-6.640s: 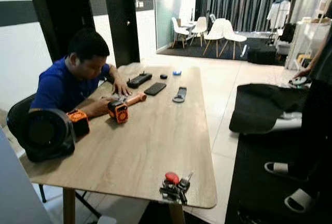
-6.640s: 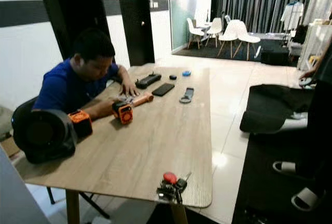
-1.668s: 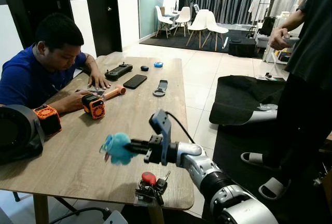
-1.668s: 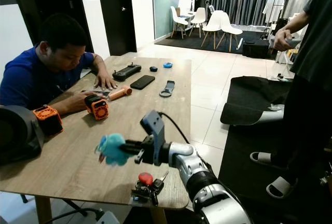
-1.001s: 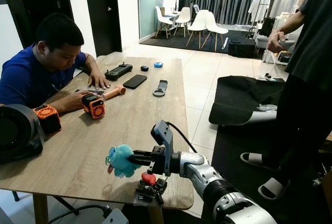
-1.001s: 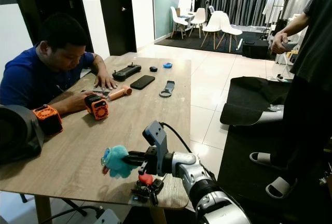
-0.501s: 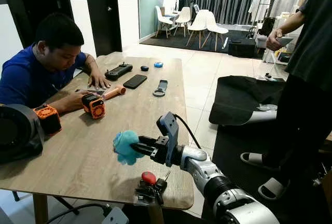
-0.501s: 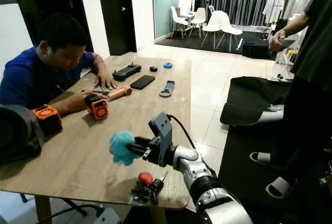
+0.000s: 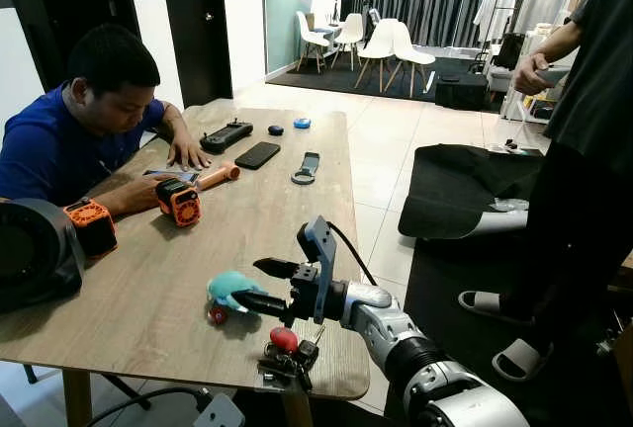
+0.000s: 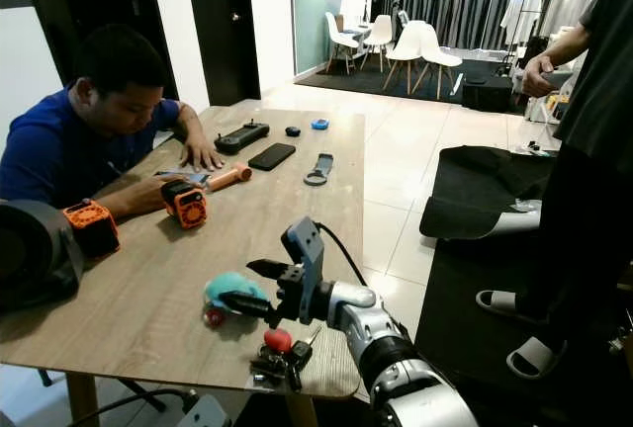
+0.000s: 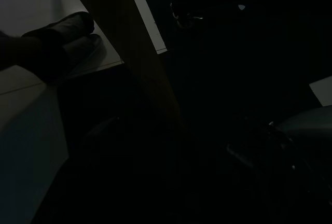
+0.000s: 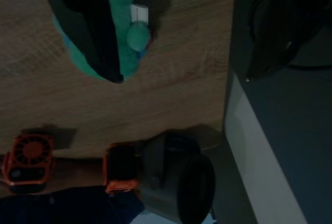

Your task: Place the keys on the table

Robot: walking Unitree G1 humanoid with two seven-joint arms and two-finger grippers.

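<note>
While right gripper (image 9: 259, 285) jaws spread apart, teal plush keychain (image 9: 229, 288) on table (image 9: 148, 289)

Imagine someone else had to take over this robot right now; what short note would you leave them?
Right hand: open, fingers spread just above the table, beside the teal fluffy keychain.
Left hand: hangs idle below the table in the dark.
Teal fluffy keychain: lying on the wood near the table's front edge, free of the fingers.
A second bunch, the red-tagged keys, lies at the front edge close by.
Done: the keychain appears to be set down.
Left: probably just draw the right arm back without nudging either bunch; a seated person works at the table's left side.
</note>
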